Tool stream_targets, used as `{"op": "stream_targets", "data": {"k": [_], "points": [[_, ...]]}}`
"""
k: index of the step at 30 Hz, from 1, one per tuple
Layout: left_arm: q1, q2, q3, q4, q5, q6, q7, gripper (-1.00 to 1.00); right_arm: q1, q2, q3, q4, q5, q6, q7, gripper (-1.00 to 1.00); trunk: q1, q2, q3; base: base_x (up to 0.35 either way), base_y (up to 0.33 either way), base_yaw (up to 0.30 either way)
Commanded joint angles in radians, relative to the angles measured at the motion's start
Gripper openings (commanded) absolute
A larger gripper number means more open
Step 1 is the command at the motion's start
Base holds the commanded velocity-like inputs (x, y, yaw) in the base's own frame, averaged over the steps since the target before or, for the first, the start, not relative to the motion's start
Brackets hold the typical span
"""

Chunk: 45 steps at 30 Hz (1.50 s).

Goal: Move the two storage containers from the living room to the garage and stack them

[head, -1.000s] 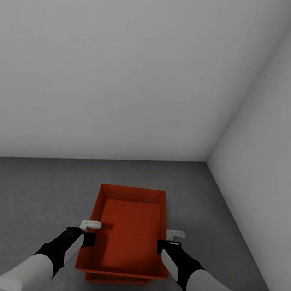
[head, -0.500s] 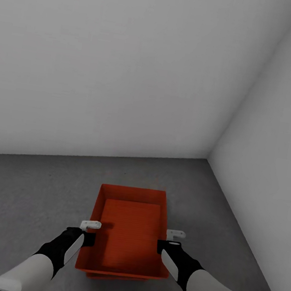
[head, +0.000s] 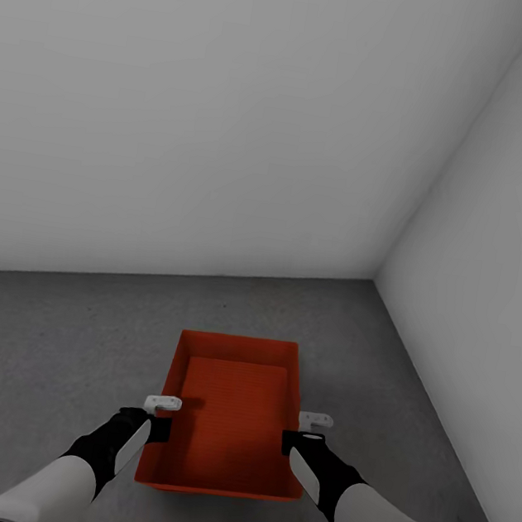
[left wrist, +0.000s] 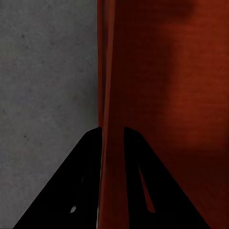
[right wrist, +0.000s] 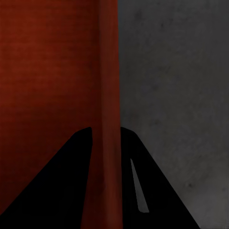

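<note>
A bare garage corner: two plain grey-white walls (head: 231,123) meet over a dark grey, mottled concrete floor (head: 56,347), with no furnishings along them.

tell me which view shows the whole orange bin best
The head view: the storage container shows whole there, rim and inside, held between both grippers. Each wrist view shows just one side wall pinched between black fingers.
</note>
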Motion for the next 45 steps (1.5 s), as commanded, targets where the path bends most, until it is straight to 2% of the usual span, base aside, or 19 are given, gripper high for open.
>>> {"op": "stream_targets", "data": {"k": [1,23,35,45], "points": [[0.0,0.001,0.017,-0.001,-0.019,0.008,0.013,-1.0,-0.001,-0.016,-0.03,-0.003,0.029,-0.024,-0.057,-1.0,0.0,-0.001,-0.002,0.0,0.0,0.0],[0.0,0.001,0.018,-0.001,-0.019,0.008,0.013,-1.0,-0.001,-0.016,-0.03,-0.003,0.029,-0.024,-0.057,-1.0,0.0,-0.001,-0.009,0.002,0.0,0.0],[0.0,0.001,0.018,-0.001,-0.019,0.004,0.012,-1.0,-0.001,-0.016,-0.03,-0.003,0.029,-0.024,-0.057,-1.0,0.0,-0.001,-0.009,0.168,0.021,0.002],[0.0,0.001,0.018,-0.001,-0.019,0.003,0.013,-1.0,-0.001,-0.019,-0.03,-0.003,0.029,-0.025,-0.057,-1.0,0.0,-0.001,-0.009,0.006,0.0,0.133]]}}
